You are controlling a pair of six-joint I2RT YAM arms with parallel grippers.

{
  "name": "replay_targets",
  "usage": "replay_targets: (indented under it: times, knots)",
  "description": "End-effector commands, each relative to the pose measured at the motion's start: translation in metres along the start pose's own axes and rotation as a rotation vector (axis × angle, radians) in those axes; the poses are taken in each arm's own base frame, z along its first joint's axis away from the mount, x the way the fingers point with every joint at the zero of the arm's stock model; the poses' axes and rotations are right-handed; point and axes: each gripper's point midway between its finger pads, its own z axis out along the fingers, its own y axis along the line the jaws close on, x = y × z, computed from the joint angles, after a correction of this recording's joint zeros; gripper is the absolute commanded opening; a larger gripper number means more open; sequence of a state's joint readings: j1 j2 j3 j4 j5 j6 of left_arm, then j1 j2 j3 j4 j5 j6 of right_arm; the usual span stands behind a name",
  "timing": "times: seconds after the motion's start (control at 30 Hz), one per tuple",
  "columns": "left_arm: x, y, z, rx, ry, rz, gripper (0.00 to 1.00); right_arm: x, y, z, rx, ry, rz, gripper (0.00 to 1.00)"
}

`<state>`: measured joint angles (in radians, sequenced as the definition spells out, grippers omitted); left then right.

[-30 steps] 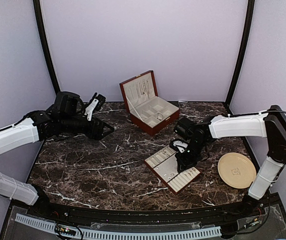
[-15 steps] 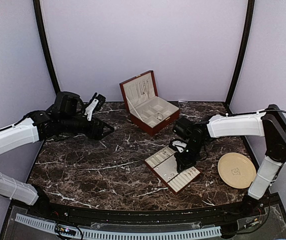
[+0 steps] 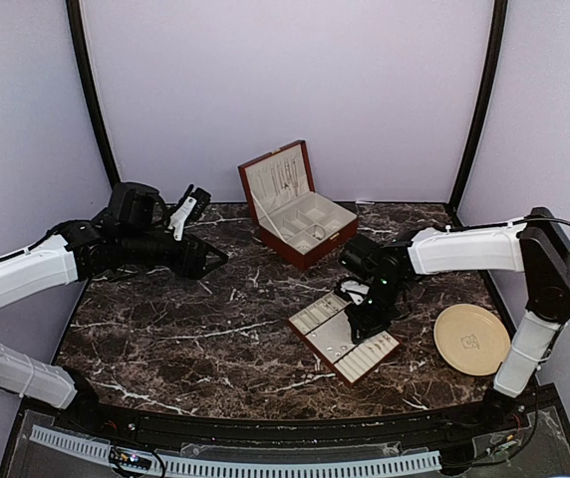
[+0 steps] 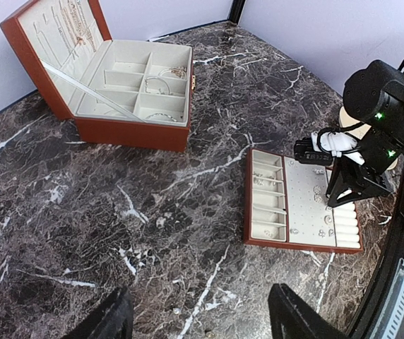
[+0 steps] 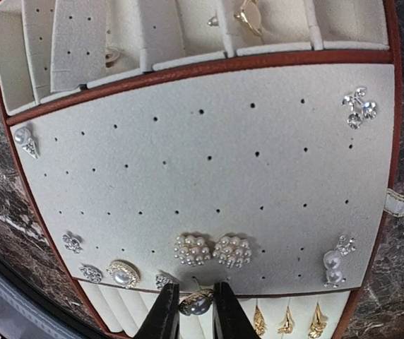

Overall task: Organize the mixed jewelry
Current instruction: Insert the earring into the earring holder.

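My right gripper [image 5: 195,300] is slightly open and opening around a gold-rimmed pearl earring [image 5: 198,305], at the near edge of the perforated cream pad of the earring tray [image 5: 209,162]. Two pearl-cluster earrings [image 5: 191,248] sit on the pad just beyond the fingertips, and other small studs dot its edges. From the top view the right gripper [image 3: 366,319] points down over the tray [image 3: 325,344]. My left gripper [image 4: 198,326] hangs open high above the marble at the left [image 3: 208,258], holding nothing. Two tiny pale specks [image 4: 176,311] lie on the table under it.
A red-brown jewelry box [image 3: 300,214] stands open at the back centre, with rings in its cream compartments [image 4: 152,85] and chains on its lid. A round beige plate [image 3: 472,340] lies at the right, near the right arm's base.
The right gripper has stayed in place over the tray, the earring still between its fingers. The left arm has not moved.
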<state>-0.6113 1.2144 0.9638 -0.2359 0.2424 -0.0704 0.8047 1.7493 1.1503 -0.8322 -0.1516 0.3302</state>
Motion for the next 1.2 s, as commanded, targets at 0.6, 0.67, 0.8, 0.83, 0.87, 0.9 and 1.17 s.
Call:
replay_targets:
  times: [0.6, 0.67, 0.8, 0.83, 0.87, 0.9, 1.17]
  knots:
    - [0.005, 0.000, -0.003, 0.001, 0.008, 0.009, 0.68, -0.017, 0.006, -0.032, 0.018, -0.089, 0.021, 0.35]
    - [0.005, 0.001, -0.003, -0.001, 0.010, 0.009, 0.68, -0.016, 0.005, -0.034, 0.024, -0.094, 0.025, 0.34]
    - [0.005, 0.001, -0.003, -0.001, 0.008, 0.009, 0.68, -0.014, 0.003, -0.036, 0.033, -0.098, 0.035, 0.27]
    - [0.005, 0.001, -0.003, -0.002, 0.008, 0.009, 0.68, -0.013, 0.003, -0.036, 0.032, -0.100, 0.038, 0.25]
    - [0.005, 0.000, -0.003, -0.001, 0.009, 0.009, 0.68, -0.012, 0.002, -0.036, 0.032, -0.100, 0.039, 0.24]
    - [0.005, 0.001, -0.002, -0.001, 0.010, 0.009, 0.68, -0.012, 0.002, -0.036, 0.032, -0.101, 0.042, 0.22]
    - [0.005, 0.000, -0.002, 0.002, 0.010, 0.008, 0.68, -0.009, 0.002, -0.030, 0.024, -0.089, 0.045, 0.15]
